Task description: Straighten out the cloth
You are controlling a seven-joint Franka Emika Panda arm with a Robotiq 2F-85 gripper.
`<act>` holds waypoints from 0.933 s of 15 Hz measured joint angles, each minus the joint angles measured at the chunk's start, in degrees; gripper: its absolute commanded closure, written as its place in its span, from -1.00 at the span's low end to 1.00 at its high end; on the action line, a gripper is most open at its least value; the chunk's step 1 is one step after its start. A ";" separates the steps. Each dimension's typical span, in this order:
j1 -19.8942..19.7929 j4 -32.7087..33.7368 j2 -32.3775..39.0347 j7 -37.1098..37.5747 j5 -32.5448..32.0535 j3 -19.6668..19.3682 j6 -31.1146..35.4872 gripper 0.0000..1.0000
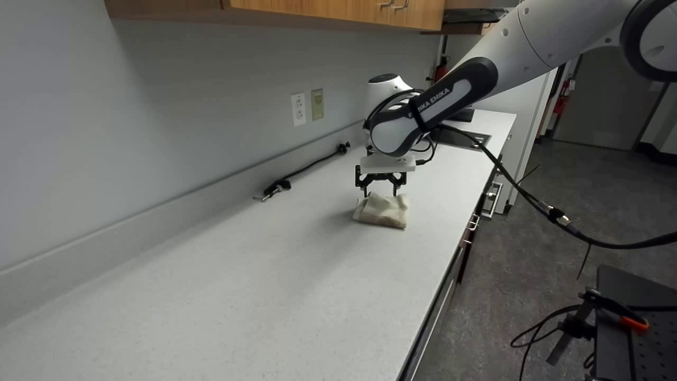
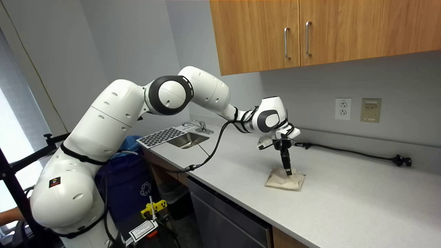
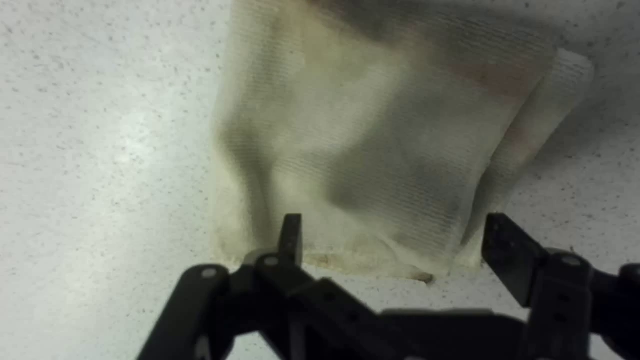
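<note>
The folded cloth (image 3: 360,140) turns a frayed edge (image 3: 360,264) to your wide-spread, empty gripper (image 1: 380,194); its long axis is hard to tell. Black cable (image 1: 311,165) lies along the backsplash (image 1: 211,199).

Cloth (image 1: 385,212): thin, cream-beige, fine ribbed weave, faint brownish stains. Folded in layers into roughly four-cornered bundle, lying on counter (image 1: 254,296), apart from front edge. Wrist view: under-layer sticks out past upper layer along right side; soft ridge runs down left side; bottom edge uneven, yellowish, small dark spot on it; top end runs out of frame. Both exterior views: bundle low, surface rumpled, raised in places.
</note>
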 measured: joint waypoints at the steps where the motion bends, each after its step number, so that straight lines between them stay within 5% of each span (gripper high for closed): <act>1: 0.00 0.35 0.30 0.48 0.00 -0.12 -0.29 -0.08; 8: -0.02 1.49 1.24 2.16 0.00 -0.60 -2.13 0.97; 14: 0.21 2.25 1.24 2.49 -0.27 -0.94 -2.55 1.00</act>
